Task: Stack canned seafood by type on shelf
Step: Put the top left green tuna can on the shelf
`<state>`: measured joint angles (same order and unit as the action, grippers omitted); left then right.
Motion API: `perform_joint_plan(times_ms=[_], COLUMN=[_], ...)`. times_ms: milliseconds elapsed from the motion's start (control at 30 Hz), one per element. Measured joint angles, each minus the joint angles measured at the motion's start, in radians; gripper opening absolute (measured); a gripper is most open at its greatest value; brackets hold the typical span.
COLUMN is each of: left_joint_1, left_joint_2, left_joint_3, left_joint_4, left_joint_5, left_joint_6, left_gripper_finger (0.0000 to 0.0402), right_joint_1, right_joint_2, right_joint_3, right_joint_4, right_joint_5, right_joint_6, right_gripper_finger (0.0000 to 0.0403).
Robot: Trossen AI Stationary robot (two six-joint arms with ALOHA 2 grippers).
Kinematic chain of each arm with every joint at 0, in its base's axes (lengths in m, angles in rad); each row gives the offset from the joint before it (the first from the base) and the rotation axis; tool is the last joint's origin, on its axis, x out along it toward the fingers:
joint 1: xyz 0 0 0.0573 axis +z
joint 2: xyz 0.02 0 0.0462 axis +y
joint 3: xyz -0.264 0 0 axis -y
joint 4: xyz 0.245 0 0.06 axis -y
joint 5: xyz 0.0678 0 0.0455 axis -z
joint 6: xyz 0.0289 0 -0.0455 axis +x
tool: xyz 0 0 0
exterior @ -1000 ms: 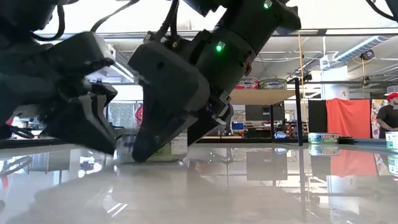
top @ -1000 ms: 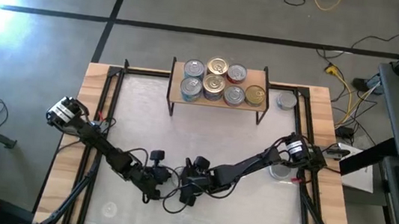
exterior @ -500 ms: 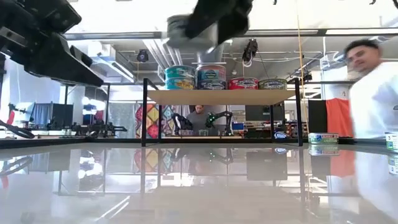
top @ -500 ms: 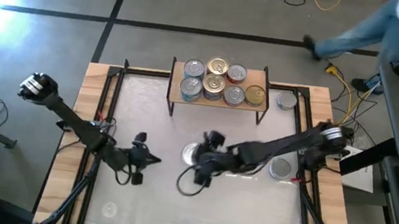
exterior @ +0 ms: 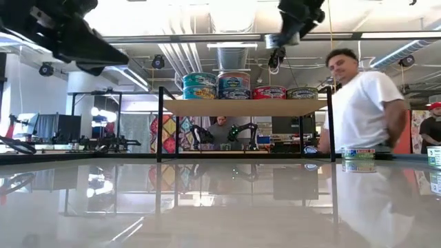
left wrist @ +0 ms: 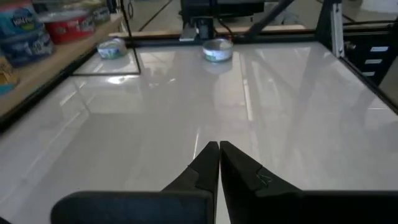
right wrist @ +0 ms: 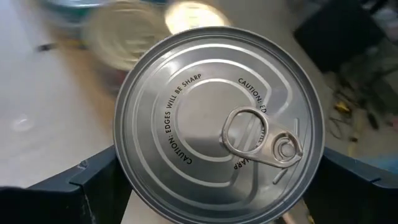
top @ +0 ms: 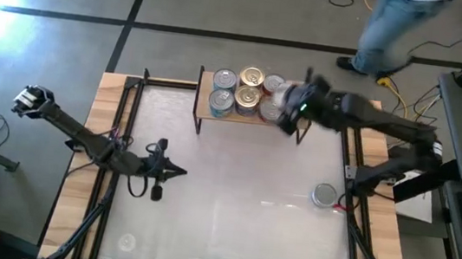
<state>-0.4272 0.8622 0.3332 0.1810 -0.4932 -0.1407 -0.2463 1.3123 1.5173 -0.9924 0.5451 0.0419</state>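
Note:
The shelf (top: 205, 93), a light-wood board on black legs, stands at the table's far middle with several tins of canned seafood (top: 248, 91) on it, some stacked two high (exterior: 200, 85). My right gripper (top: 285, 110) hovers over the shelf's right part, shut on a silver-topped tin (right wrist: 217, 124) with a pull tab. My left gripper (top: 181, 173) is shut and holds nothing, above the table's left middle, pointing toward the right edge (left wrist: 219, 148). Two more tins rest on the tabletop: one at the right (top: 324, 195), one near the shelf's right legs (left wrist: 112, 48). My right gripper pinches the tin's round side wall (right wrist: 127, 180) between its two fingers, one finger (right wrist: 93, 183) on each opposite side. The fingers slant down from the table's right side. The tin is lifted clear, above the shelf's right end, its pull-tab top facing the wrist.
A person (exterior: 358, 103) in a white shirt walks past behind the table's far right corner (top: 391, 26). Cables lie on the floor there. The white tabletop (top: 229, 225) has wooden edges and black frame rails along its left and right sides.
My right gripper has carried the tin from the table's near middle up and toward the far edge, to above the shelf's right part. My left gripper has risen and drawn back toward the left edge, staying shut. A person has walked in behind the table.

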Motion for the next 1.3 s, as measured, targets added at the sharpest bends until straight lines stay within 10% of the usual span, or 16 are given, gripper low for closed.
perform_joint_plan(times_ms=[600,1300], left_joint_1=[0.225,0.236], left_joint_2=[-0.024,-0.027], left_joint_3=[0.016,0.048], left_joint_4=[-0.004,0.005], left_joint_5=[0.114,0.060], left_joint_6=[0.085,0.071], left_gripper_finger=[0.0000,0.0000], right_joint_1=[-0.594,-0.638], right_joint_2=[0.138,0.268], right_joint_3=[-0.002,-0.001], right_joint_4=[0.062,0.042], right_joint_5=[-0.478,-0.571], right_joint_6=[-0.291,-0.432], right_gripper_finger=[0.0364,0.0369])
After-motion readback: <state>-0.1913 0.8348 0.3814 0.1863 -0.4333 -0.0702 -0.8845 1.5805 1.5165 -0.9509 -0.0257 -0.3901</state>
